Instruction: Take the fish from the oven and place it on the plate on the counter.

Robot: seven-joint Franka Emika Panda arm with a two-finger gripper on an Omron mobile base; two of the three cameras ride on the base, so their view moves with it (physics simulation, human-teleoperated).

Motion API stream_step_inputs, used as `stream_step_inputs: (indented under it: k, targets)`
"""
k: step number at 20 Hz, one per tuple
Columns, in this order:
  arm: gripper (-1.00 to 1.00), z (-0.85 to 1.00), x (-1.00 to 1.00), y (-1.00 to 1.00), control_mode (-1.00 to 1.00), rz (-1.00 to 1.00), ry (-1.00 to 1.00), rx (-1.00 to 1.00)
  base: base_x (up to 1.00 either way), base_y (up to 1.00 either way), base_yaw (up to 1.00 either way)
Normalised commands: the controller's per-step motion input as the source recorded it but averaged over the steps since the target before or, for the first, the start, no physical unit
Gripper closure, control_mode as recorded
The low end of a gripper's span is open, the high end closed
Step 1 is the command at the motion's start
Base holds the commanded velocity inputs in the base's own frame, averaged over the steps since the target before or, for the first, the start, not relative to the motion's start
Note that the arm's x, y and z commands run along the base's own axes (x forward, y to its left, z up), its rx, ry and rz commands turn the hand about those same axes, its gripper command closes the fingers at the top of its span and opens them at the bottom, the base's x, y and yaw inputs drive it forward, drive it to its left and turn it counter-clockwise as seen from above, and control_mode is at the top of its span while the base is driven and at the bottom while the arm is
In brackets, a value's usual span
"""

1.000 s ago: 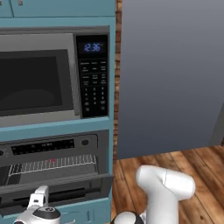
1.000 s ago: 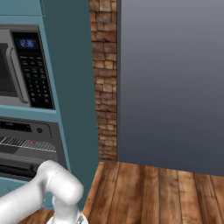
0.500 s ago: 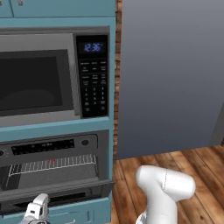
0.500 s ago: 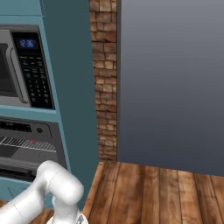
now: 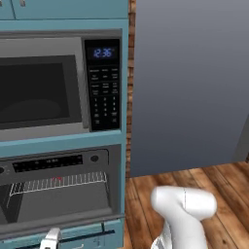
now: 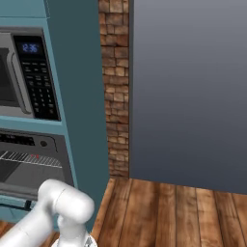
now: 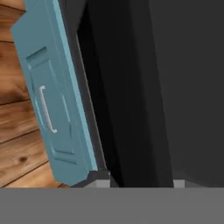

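The oven [image 5: 58, 194] stands open under the microwave, its dark door [image 5: 58, 224] folded down. The fish [image 5: 57, 179] is a tiny red-orange speck on the wire rack [image 5: 58, 183], and it is seen again as the fish [image 6: 37, 157] from the right. My gripper [image 5: 48, 239] hangs low at the front edge of the oven door, well below the rack. In the hand view the gripper [image 7: 141, 183] is open, its tips apart with nothing between them, facing a dark oven surface [image 7: 144, 87]. The plate and the counter are out of view.
A microwave [image 5: 44, 87] with keypad and blue clock sits above the oven in the teal cabinet column. A teal drawer front [image 7: 52, 113] with a handle lies below the oven. A brick strip [image 6: 116, 87], a tall grey panel [image 5: 189, 82] and wooden floor [image 6: 164, 207] lie to the right.
My hand has sunk lower in front of the oven door, almost out of the left base view. The jaws have narrowed slightly. The fish has not moved.
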Motion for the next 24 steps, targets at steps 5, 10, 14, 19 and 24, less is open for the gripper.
stream_step_inputs:
  k: [5,10,14,19,24]
  targets:
    - [1.0,-0.55,-0.61,-0.47,-1.0,-0.03,0.28,0.0,0.0,0.0,0.0]
    - [1.0,0.01,-0.52,-0.07,-1.0,-0.04,0.05,-0.02,0.0,0.0,0.0]
    - [1.0,0.46,-0.45,0.06,-1.0,-0.03,-0.02,-0.07,0.0,0.0,0.0]
    - [-1.0,0.53,-0.67,0.12,-1.0,0.0,-0.1,-0.05,0.0,0.0,0.0]
    - [-1.0,0.85,-0.93,-0.06,-1.0,0.0,-0.17,0.0,0.0,0.0,0.0]
